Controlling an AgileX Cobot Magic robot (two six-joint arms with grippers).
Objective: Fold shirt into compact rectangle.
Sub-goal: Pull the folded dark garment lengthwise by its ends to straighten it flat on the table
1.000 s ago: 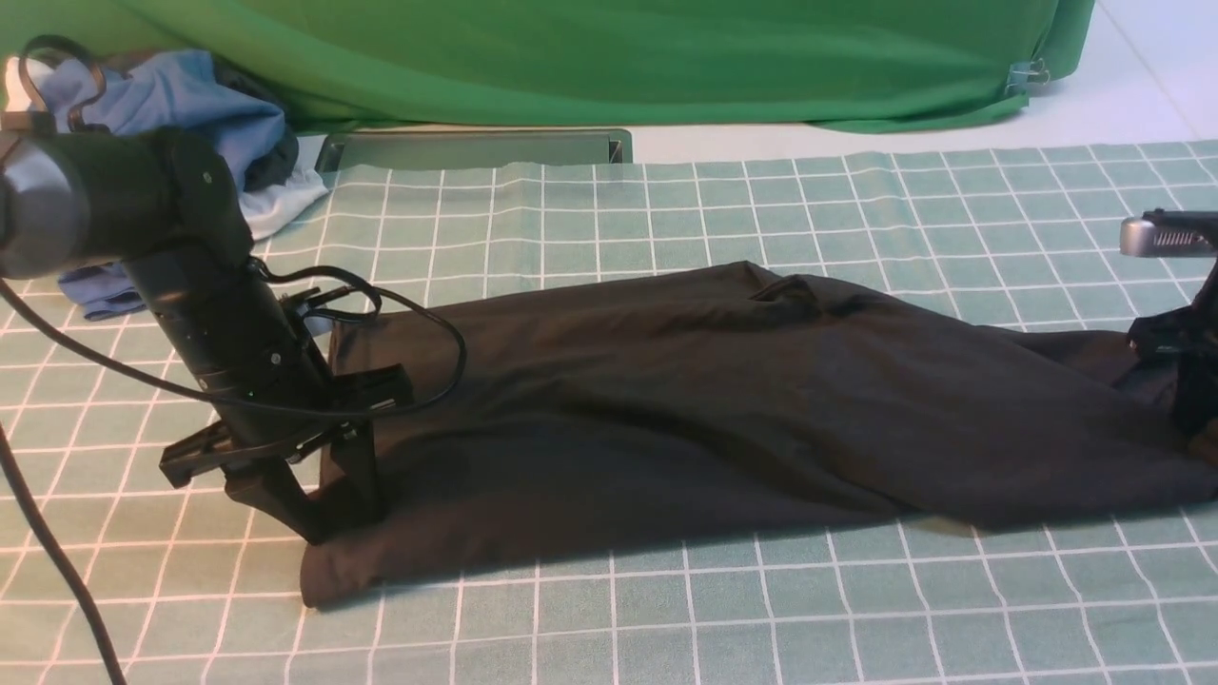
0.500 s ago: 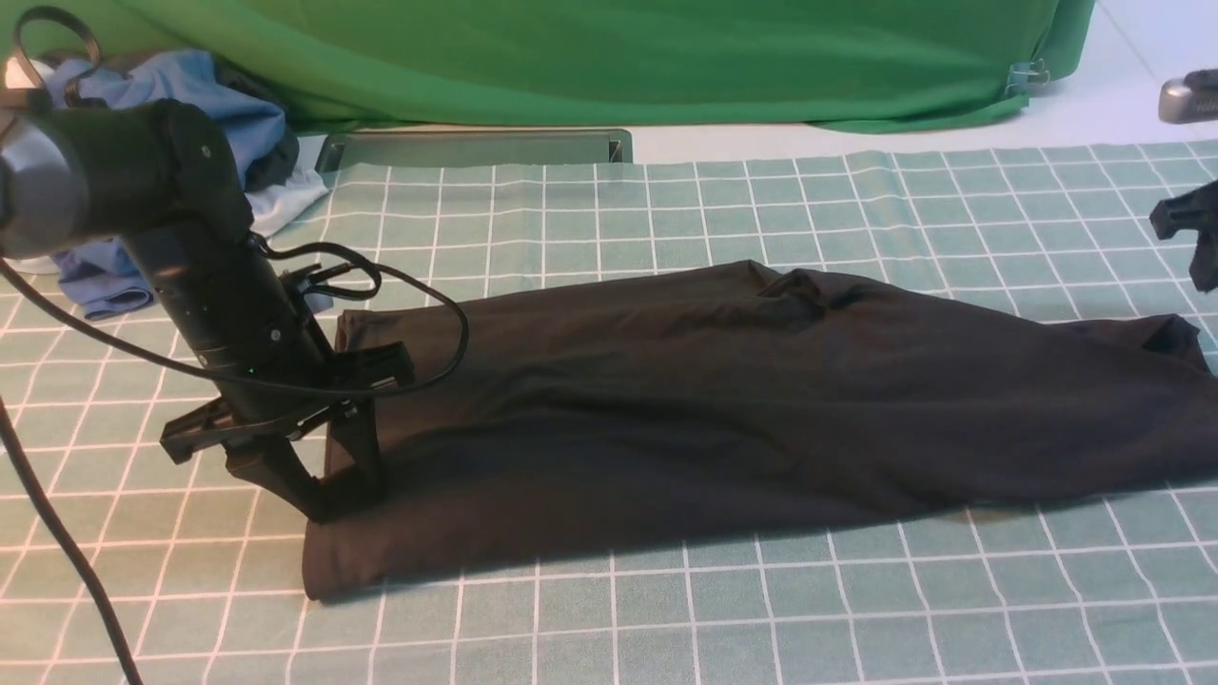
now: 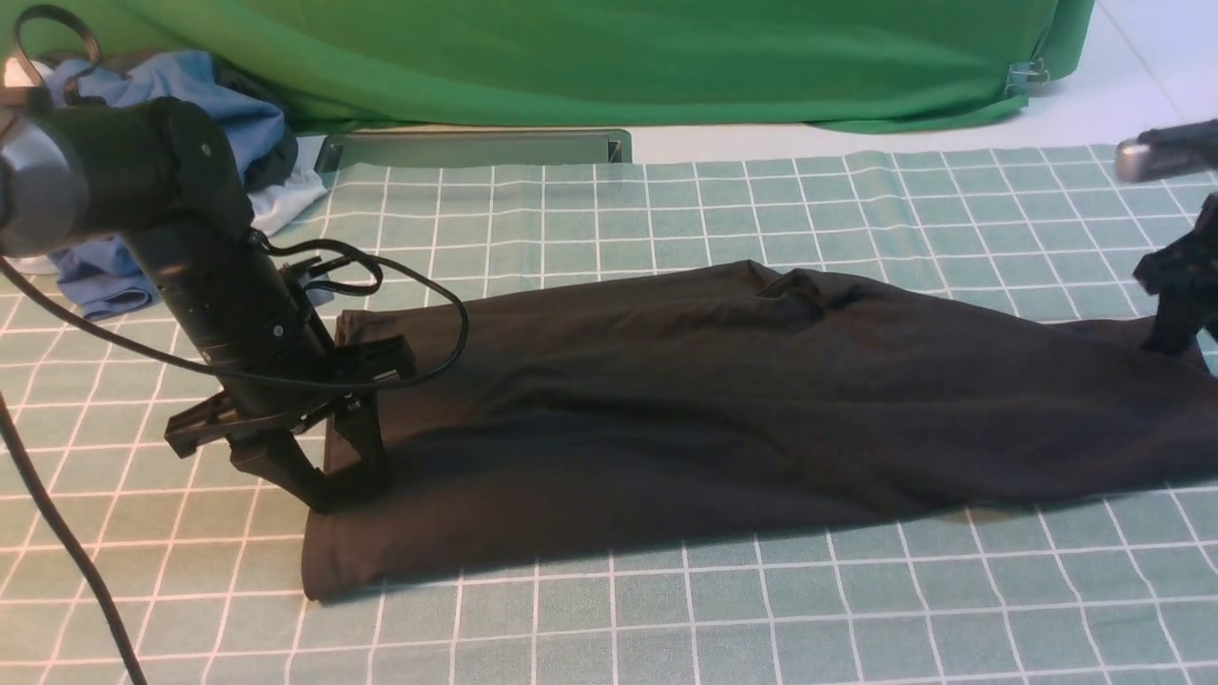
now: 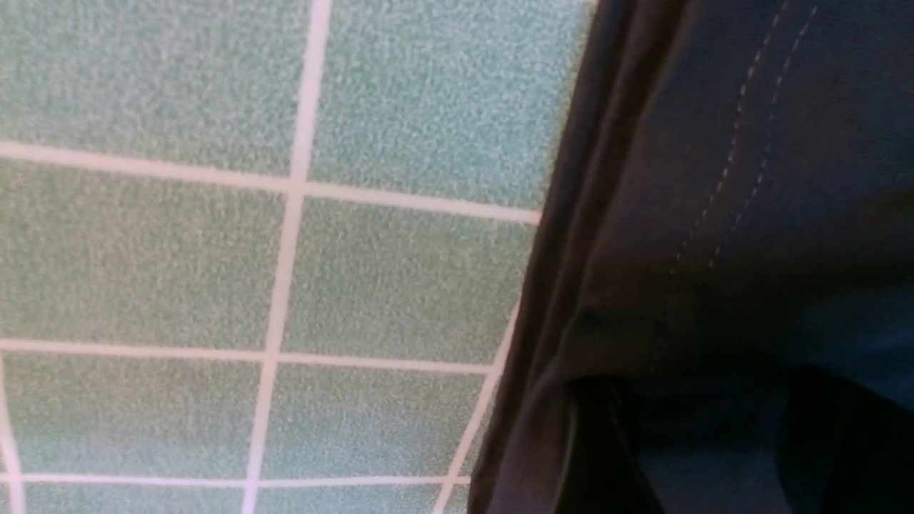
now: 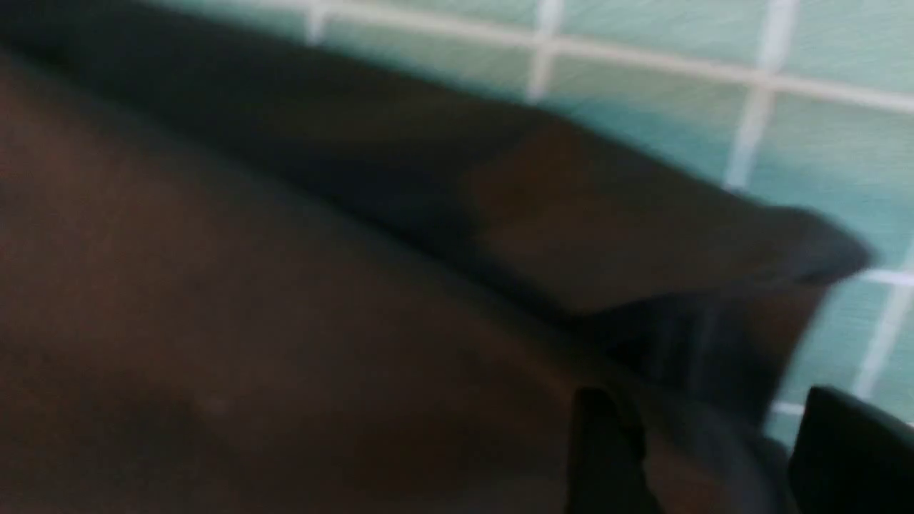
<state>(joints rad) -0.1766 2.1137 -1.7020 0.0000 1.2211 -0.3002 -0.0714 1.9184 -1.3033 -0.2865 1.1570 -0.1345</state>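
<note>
The black long-sleeved soft-fabric shirt point(image 3: 723, 409) is lying across the middle of the mint-green checked tablecloth point(image 3: 723, 618) as a long, lumpy band running left to right. It's nowhere near a tidy rectangle, and no print shows on it.

The front view gives the whole layout. The wrist cams only give close-ups. The left one picks up a double row of pale stitching point(image 4: 735, 164) along the shirt's edge, which the front view can't resolve. The right one is badly blurred but shows a stubby corner of fabric point(image 5: 821, 250) sticking out over the checks.

The left gripper point(image 3: 347, 499) comes down at a slant from a thick black arm with a looping black cable point(image 3: 419, 285). Its tips are planted on the shirt's left end. The jaws are spread, with flat cloth between the fingers point(image 4: 600, 442) and nothing pinched.

The right gripper point(image 3: 1175, 328) is half cut off at the frame edge, right at the shirt's far right corner. Its fingers point(image 5: 603, 442) are parted too, and I can't see cloth clamped between them.

The fabric looks matte, thin and softly creased. Behind are a draped green cloth backdrop point(image 3: 571, 57) and a crumpled pile of blue and white clothes point(image 3: 200, 124).
</note>
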